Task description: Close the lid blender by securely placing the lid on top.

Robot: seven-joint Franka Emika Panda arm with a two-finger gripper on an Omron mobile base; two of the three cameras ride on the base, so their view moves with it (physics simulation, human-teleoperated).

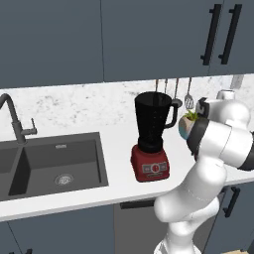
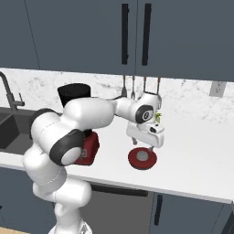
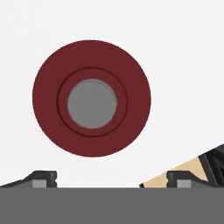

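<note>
At the left end of the white counter (image 1: pixel 74 198) a dark sink (image 1: pixel 59 166) is set in, with a tall tap (image 1: pixel 12 119) at its back edge. To the right of the sink stands the blender (image 1: pixel 151 139), upright, its black jar on a red base, and the jar's top is open. It stands between the back wall and the front edge. Further right lies the lid (image 2: pixel 142 158), flat on the counter, near the front edge and well apart from the blender. It is round and red with a grey knob in the middle. The gripper (image 3: pixel 111 178) hangs just over the lid, pointing down. Its 2 fingers (image 3: pixel 43 178) are spread wide and hold nothing.
</note>
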